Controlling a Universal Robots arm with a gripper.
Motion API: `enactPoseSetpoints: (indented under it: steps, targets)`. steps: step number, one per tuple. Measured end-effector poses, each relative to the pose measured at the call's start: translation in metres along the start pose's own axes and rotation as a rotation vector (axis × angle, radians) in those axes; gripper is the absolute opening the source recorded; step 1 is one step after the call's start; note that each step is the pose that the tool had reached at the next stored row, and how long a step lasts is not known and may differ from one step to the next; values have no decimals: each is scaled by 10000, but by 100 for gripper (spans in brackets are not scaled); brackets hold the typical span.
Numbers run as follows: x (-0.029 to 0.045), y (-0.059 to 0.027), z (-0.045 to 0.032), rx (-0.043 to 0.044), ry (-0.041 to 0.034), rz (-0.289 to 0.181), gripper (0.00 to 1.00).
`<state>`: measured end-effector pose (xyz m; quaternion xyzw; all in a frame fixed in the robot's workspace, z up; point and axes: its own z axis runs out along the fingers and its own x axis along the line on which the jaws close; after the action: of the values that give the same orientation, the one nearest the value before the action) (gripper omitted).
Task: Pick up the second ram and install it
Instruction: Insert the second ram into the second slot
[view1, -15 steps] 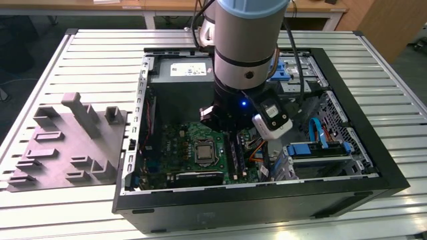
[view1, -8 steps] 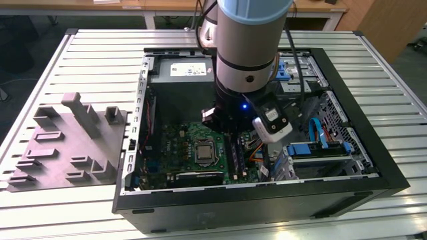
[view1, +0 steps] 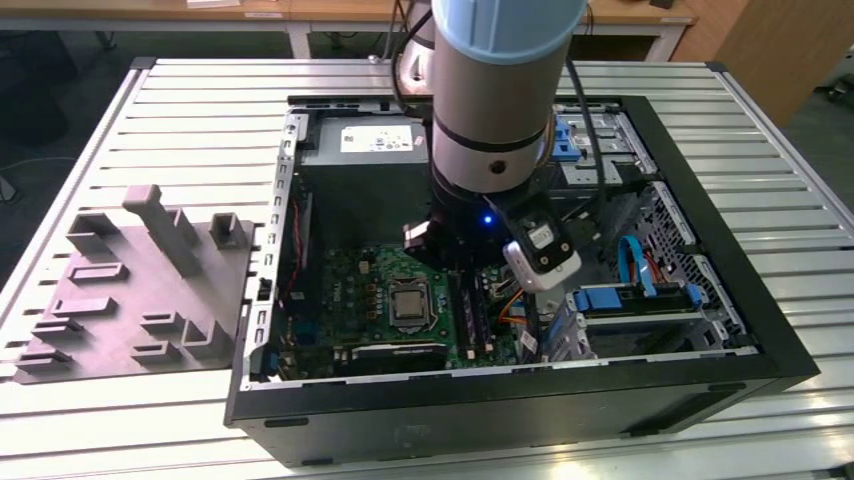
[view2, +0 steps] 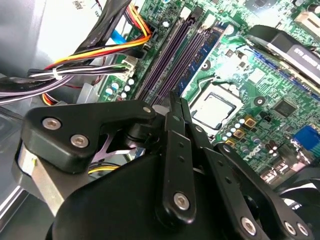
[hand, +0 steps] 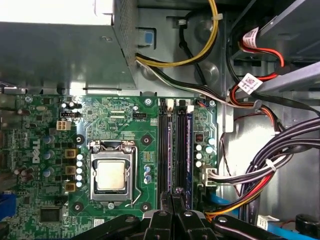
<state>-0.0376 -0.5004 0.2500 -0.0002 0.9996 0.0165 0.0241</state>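
Second ram (view1: 647, 304) aside; upright arm (view1: 494, 100), closed fingers (view2: 175, 140) above motherboard slots (hand: 165, 150).

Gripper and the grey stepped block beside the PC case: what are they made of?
Black matte gripper: flat low-sheen links joined by bright silver screws; anodised metal or hard plastic, can't tell which. Grey stepped block: uniform dull grey, no glints, chunky moulded shapes; probably plastic, possibly printed.

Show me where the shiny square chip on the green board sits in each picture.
Exterior view: the square chip lies just to the exterior view's left of the memory slots.
Second wrist view: the square chip lies just beyond the gripper.
First wrist view: the square chip lies near the gripper.
Shared landmark: the long black memory slots alongside it.
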Motion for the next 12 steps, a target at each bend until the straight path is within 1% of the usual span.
enactPoseSetpoints:
  steps: [8,12]
  targets:
    - [1,28,50,-26,0,-52,11]
    - [2,29,51,-24,1,-53,11]
